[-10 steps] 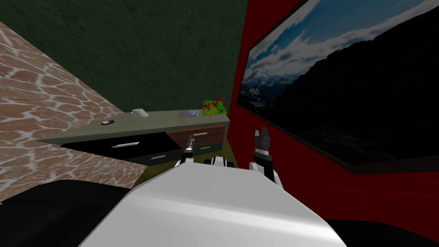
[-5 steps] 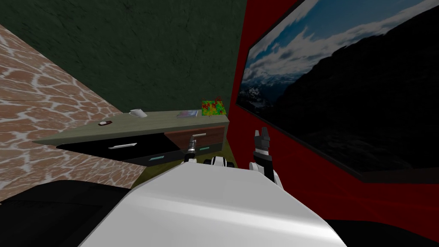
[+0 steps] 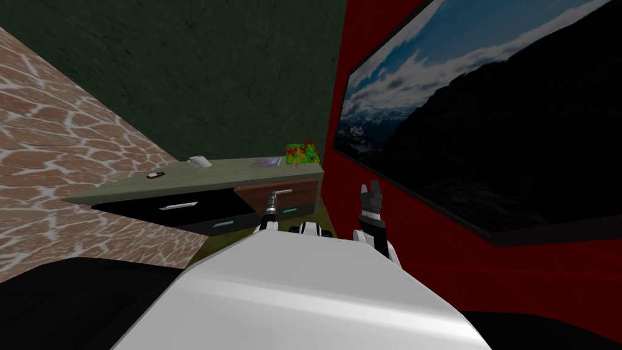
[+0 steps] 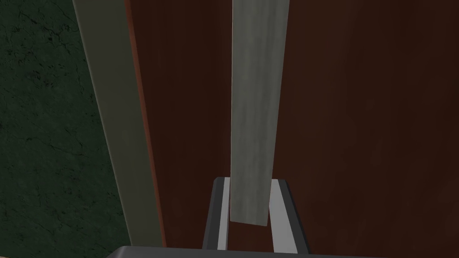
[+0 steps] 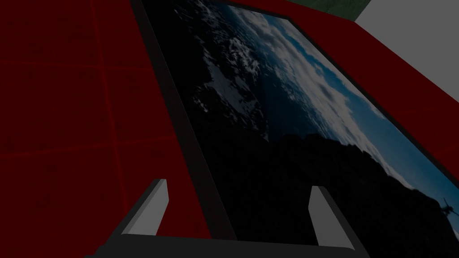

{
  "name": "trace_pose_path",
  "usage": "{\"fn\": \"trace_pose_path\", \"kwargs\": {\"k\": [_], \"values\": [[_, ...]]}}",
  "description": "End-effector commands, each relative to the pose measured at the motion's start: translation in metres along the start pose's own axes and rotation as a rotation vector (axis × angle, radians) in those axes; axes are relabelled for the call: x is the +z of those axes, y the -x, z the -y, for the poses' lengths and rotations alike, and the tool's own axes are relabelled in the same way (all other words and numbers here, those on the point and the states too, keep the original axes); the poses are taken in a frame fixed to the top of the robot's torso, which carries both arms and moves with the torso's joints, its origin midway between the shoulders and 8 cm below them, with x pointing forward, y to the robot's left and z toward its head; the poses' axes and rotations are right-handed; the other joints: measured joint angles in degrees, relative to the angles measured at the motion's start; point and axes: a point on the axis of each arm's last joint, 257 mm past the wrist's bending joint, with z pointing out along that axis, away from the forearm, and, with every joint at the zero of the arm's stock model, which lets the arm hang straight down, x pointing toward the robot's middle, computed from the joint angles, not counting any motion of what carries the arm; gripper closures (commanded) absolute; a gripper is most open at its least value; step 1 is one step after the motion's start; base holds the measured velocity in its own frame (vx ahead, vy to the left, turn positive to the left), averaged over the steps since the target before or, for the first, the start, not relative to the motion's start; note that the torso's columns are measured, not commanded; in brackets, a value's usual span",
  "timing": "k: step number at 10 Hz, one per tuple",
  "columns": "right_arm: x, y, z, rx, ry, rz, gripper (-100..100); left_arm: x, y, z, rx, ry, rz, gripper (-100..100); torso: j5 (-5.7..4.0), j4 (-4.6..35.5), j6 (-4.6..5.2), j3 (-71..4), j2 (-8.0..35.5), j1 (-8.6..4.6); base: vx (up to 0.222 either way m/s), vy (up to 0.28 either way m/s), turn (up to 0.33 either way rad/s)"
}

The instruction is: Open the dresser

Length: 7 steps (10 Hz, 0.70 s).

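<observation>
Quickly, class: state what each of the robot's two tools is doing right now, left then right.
Left tool: closed on the grey drawer handle.
Right tool: open, holding nothing.

Right gripper (image 5: 237, 185): both thin, light grey fingers (image 5: 152, 210) rise from the dark gripper body and stand wide apart, jaws spread. Neither blade touches or grips any object.

Head view: even, diffuse light; the dresser (image 3: 243, 173) shows a pale lit top over a shaded front, and walls (image 3: 212, 79) around it splay toward the corners. Left wrist view: the handle (image 4: 255, 112) is softly lit. Right wrist view: markedly dim.
</observation>
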Motion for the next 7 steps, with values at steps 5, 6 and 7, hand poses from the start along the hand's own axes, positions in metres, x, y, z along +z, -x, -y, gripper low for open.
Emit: {"fn": "trace_pose_path", "kwargs": {"k": [5, 6, 7], "values": [[0.0, 0.0, 0.0, 0.0, 0.0, 0.0, 0, 0.026, 0.002, -0.025, 0.0, 0.039, -0.012, 100, -0.08, 0.03, 0.13, -0.05, -0.06, -0.19, -0.093, -0.034, -0.007], [0.0, 0.0, 0.0, 0.0, 0.0, 0.0, 0, 0.047, 0.004, -0.01, -0.001, -0.001, -0.016, 100, 0.05, -0.15, 0.09, -0.18, -0.3, -0.03, -0.104, -0.054, -0.015], [0.0, 0.0, 0.0, 0.0, 0.0, 0.0, 0, 0.043, 0.005, -0.024, 0.0, 0.03, -0.014, 100, -0.04, -0.03, 0.14, -0.17, -0.2, -0.13, -0.107, -0.047, -0.004]]}}
